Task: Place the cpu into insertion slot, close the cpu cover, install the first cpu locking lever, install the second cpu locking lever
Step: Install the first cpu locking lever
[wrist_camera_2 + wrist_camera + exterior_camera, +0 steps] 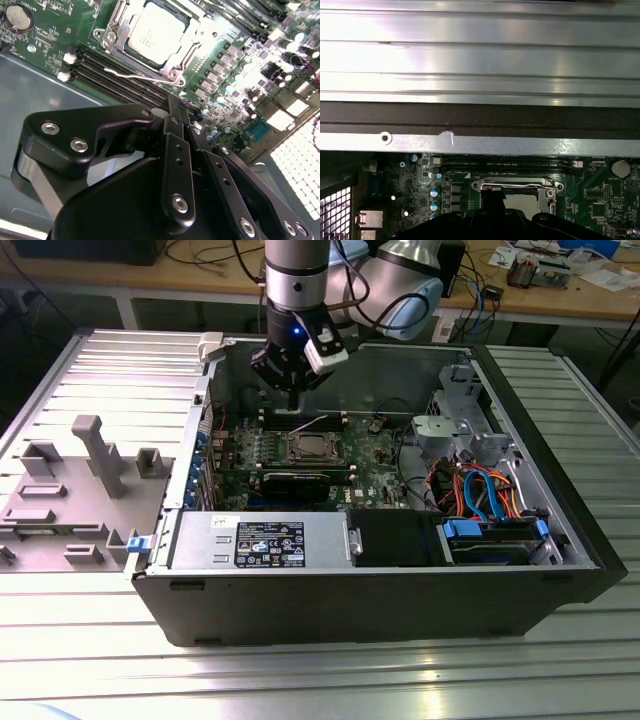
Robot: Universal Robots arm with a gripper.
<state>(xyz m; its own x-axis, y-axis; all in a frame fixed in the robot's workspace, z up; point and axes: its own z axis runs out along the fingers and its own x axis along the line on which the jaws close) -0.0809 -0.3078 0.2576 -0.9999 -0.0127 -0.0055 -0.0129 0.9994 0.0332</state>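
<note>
— Hovering over the board, is it? What's the tool [292, 392] got?

— Nothing that I can see. In the second wrist view its fingers [176, 131] sit pressed together with no gap and no part between them — closed and empty, I'd say. It hangs above the far edge of the motherboard [385, 455], just behind the slot [311, 448].

— And the cpu?

— Already in. The cpu [156, 31] lies flat in the slot, its grey top showing through the window of the cover [176, 66], which looks folded down over it.

— Levers?

— One thin lever [131, 76] stands raised, angled away from the cover's edge, over the memory slots [112, 70]. It is not hooked. I'd judge placing and closing done — the locking is not finished.
</note>
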